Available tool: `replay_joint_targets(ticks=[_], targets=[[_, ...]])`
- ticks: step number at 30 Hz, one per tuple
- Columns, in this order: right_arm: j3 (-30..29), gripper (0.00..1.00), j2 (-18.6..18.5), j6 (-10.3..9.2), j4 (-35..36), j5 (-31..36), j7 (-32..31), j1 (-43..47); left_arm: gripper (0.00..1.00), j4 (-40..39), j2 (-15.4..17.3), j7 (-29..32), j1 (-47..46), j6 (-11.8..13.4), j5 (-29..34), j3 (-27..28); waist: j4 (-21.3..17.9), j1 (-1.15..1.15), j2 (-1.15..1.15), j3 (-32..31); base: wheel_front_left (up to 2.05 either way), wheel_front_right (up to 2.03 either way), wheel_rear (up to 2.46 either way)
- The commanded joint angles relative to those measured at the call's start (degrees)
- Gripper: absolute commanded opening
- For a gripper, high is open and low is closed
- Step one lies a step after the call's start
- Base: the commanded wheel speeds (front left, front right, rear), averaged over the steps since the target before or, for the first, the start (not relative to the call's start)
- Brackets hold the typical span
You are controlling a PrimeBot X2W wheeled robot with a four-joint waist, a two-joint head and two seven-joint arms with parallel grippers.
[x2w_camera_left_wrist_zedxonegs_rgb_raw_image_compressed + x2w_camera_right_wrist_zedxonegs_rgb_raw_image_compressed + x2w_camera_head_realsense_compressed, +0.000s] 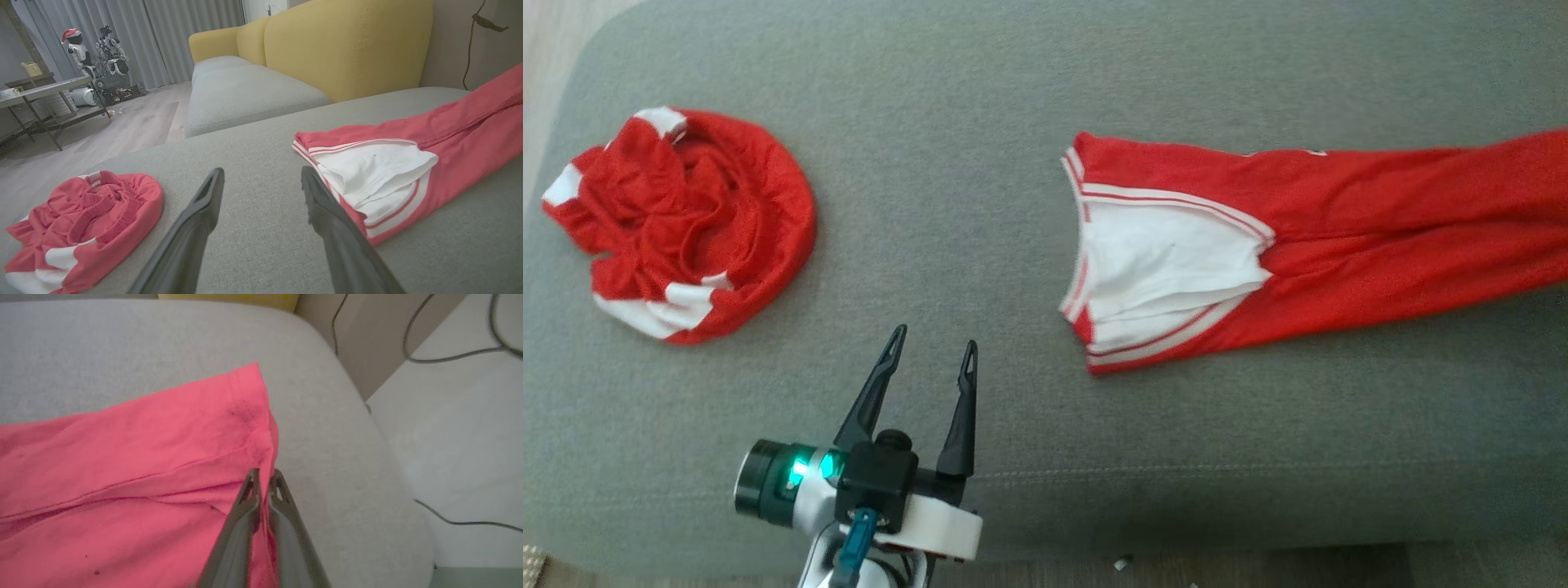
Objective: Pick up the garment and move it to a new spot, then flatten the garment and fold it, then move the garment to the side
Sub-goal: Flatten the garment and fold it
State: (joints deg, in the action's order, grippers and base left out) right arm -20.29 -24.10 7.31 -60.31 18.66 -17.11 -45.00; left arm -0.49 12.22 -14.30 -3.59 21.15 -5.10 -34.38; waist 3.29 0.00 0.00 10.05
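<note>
A long red and white garment (1339,237) (461,134) (122,457) lies stretched out on the right side of a big grey cushion (947,163) (253,139) (327,437). Its white part with thin red stripes (1160,261) is at the end near the middle of the cushion. The rest is plain red and runs off to the right.

The right gripper (265,473) is at the far right end of this garment. Its two dark fingers (241,522) are pressed nearly together, and they pinch the red edge of the cloth near a corner. The cushion's round edge is just past it, and thin cables (449,355) lie on the pale floor beyond.

The left gripper (934,339) (261,173) is at the near edge of the cushion, in the gap between the two pieces of clothing. Its fingers are spread wide and hold nothing.

On the left side of the cushion sits a bunched-up red garment (686,220) (90,220) with white patches, well apart from the long one.

Behind the cushion stands a yellow sofa back (347,45).
</note>
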Motion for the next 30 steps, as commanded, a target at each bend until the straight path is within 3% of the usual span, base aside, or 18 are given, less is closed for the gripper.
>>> replay_joint_targets(ticks=[1,10,17,24,30], targets=[[2.51,0.00,-1.03,0.18,3.72,0.39,-0.04,-3.11,1.00,-1.69,-0.26,-0.70,-0.53,-0.06,0.54,2.47,-0.88,0.00,0.00,-0.65,0.00,0.00,0.00],[14.99,0.00,6.42,0.18,12.06,-7.01,-1.04,-4.74,1.00,-0.95,-0.81,-0.70,0.45,-1.12,0.74,3.24,-1.49,0.00,0.00,-2.31,0.00,0.00,0.00],[29.99,0.00,11.80,0.18,26.72,-18.40,-6.48,2.20,1.00,-0.76,-0.62,-0.70,0.32,-2.19,1.05,4.57,1.05,0.00,0.00,-3.44,0.00,0.00,0.00],[35.49,0.00,14.63,0.18,37.94,-24.03,-11.66,11.78,1.00,-0.93,-0.64,-0.70,0.98,-3.01,1.11,5.47,4.28,0.00,0.00,-4.16,0.00,0.00,0.00],[35.69,0.00,18.25,0.18,37.98,-24.32,-13.19,15.87,1.00,-0.29,-1.53,-0.70,0.91,-4.03,1.46,5.22,6.27,0.00,0.00,-4.11,0.00,0.00,0.00]])
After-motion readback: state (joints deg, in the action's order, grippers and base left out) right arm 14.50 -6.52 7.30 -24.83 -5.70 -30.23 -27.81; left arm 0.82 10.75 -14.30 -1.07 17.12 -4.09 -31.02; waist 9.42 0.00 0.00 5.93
